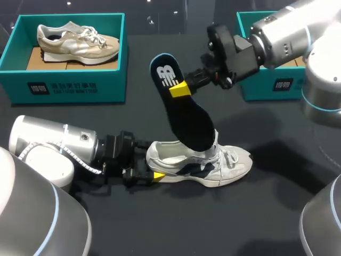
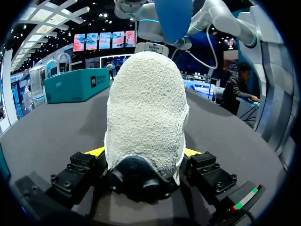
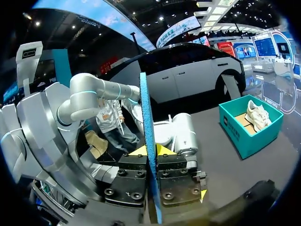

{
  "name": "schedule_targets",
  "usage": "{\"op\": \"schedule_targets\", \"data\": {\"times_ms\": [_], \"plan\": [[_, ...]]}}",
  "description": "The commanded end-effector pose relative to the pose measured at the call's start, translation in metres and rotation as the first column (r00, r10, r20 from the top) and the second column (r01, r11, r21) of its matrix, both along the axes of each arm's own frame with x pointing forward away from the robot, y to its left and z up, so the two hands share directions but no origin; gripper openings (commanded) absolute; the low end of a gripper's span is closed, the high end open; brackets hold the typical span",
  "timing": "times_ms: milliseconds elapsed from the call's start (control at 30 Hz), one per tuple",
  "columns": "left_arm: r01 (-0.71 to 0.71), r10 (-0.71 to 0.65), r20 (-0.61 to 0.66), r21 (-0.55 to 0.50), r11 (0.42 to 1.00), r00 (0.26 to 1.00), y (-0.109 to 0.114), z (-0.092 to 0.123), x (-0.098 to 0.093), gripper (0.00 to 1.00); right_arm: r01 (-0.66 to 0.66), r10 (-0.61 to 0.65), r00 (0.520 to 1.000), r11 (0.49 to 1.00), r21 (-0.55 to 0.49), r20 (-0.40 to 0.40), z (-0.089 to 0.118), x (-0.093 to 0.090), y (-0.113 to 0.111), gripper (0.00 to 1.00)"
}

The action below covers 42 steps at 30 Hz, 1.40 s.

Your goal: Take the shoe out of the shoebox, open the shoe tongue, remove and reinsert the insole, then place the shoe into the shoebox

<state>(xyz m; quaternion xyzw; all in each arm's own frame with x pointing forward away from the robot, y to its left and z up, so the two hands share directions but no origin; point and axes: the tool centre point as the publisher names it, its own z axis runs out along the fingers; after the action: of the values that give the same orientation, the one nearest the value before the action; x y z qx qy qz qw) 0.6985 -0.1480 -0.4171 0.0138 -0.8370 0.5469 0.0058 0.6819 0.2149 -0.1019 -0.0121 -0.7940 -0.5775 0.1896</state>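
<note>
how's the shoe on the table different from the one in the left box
The white shoe stands on the table, heel clamped in the left hand; the beige shoe sits in the teal box, untouched. The white shoe has a black insole in the air above it, gripped by the right hand; the beige shoe shows none. Both are laced sneakers, upright on their soles.

Left pincer [image 1: 153, 169] clamped low, level; right pincer [image 1: 180, 88] clamped, raised.
</note>
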Motion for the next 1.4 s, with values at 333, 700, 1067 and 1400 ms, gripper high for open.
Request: {"op": "schedule_targets", "data": {"times_ms": [333,700,1067,1400], "plan": [[0.000,0.000,0.001,0.003,1.000,1.000,0.001,-0.004,0.001,0.00,0.087,-0.087,0.996,0.995,0.040,0.002,0.009,-0.024,-0.025,0.00],[0.000,0.000,0.001,0.003,1.000,1.000,0.001,-0.004,0.001,0.00,0.197,-0.182,0.977,0.968,0.156,-0.108,0.035,-0.064,-0.053,0.00],[0.000,0.000,0.001,0.003,1.000,1.000,0.001,-0.004,0.001,0.00,0.197,-0.182,0.977,0.968,0.156,-0.108,0.035,-0.064,-0.053,0.00],[0.000,0.000,0.001,0.003,1.000,1.000,0.001,-0.004,0.001,0.00,0.286,-0.264,0.955,0.941,0.181,-0.133,0.035,-0.087,-0.068,0.00]]}}
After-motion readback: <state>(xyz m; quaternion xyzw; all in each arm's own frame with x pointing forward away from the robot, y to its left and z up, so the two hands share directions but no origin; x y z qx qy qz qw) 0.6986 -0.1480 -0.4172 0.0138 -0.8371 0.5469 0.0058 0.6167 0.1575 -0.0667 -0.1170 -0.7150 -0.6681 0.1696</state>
